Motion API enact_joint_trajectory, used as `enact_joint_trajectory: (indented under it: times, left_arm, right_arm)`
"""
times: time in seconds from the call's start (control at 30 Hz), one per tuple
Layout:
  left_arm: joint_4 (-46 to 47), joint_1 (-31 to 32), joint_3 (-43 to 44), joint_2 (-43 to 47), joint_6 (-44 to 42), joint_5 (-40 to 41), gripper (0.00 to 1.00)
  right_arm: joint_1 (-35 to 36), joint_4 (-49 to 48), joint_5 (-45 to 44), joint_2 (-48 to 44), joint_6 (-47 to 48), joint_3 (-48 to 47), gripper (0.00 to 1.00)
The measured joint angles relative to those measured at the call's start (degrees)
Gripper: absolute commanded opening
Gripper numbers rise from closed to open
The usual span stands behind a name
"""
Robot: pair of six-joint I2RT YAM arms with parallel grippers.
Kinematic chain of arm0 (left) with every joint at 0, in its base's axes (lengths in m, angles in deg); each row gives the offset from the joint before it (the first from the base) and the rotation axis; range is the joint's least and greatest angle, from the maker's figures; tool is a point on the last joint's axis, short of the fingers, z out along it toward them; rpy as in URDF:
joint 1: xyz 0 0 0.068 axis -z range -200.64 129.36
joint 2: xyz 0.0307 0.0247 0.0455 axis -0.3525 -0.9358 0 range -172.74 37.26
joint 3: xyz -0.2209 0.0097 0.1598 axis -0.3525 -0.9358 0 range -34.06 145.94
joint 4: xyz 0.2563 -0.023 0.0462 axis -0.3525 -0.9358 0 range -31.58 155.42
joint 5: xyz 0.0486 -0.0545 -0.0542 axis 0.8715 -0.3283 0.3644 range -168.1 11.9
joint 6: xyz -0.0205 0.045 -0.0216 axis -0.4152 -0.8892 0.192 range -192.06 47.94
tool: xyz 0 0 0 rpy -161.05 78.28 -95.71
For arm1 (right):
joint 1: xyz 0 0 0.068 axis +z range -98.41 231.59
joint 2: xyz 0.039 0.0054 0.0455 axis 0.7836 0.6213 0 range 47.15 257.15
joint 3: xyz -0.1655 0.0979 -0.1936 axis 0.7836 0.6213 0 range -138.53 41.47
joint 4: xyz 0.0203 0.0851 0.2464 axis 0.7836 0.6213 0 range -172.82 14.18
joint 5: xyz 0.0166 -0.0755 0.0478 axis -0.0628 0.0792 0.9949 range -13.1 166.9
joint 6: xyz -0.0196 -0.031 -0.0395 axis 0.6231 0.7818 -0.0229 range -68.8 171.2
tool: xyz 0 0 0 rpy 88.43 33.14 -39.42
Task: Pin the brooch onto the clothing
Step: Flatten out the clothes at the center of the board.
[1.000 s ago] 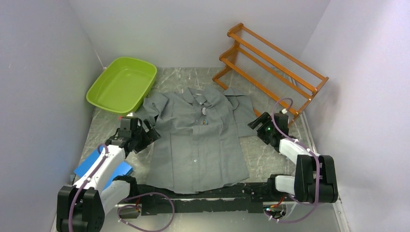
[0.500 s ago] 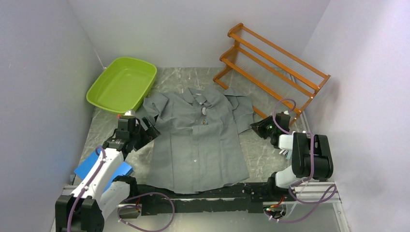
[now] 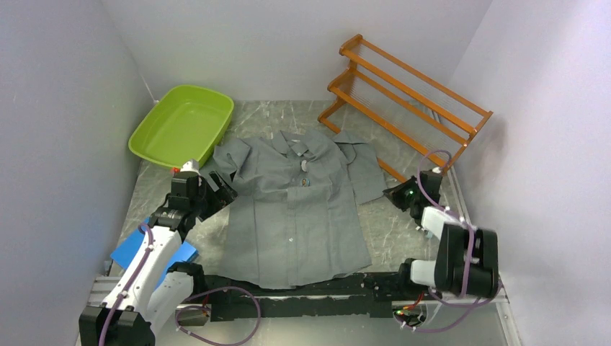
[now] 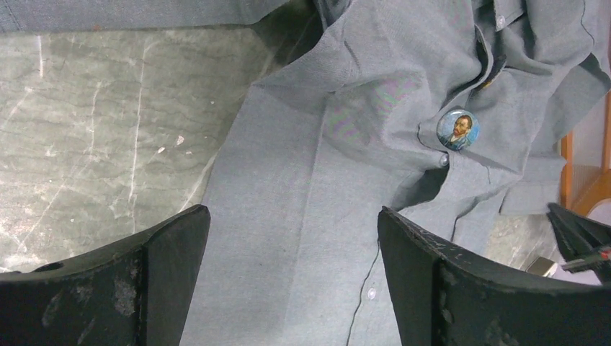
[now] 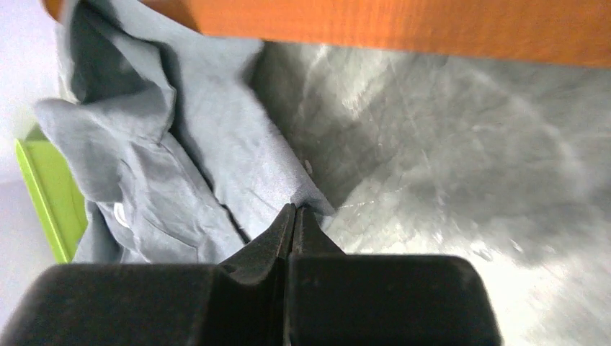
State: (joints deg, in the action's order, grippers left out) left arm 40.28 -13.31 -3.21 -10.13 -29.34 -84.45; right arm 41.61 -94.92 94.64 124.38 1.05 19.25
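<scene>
The left gripper (image 4: 292, 223) hangs with its jaws spread wide and empty over the left side of the one grey shirt (image 3: 295, 216), which lies flat on the counter (image 3: 389, 231). The right gripper (image 5: 294, 209) is closed, its tips at the edge of the shirt's other sleeve. A single round portrait brooch (image 4: 457, 130) sits on the shirt's chest. Beyond stand one green tub (image 3: 180, 122) and one orange rack (image 3: 403, 94).

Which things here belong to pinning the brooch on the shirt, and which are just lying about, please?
For the job:
grey shirt, spread flat on the table
round portrait brooch, sitting on the shirt's front

Lying about:
green tub
wooden rack
blue sheet, near left
</scene>
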Motion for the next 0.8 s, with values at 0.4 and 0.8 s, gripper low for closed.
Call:
enact_joint_trajectory:
  times: [0.4, 0.8]
  left_arm:
    - [0.5, 0.0, 0.7, -3.3, -0.7, 0.2, 0.92]
    - [0.0, -3.0, 5.2, -10.6, -2.8, 4.6, 0.94]
  right_arm:
    - [-5.0, 25.1, -15.2, -18.1, 5.9, -13.1, 0.0]
    - [-10.8, 37.9, -31.1, -20.9, 7.8, -26.8, 0.0]
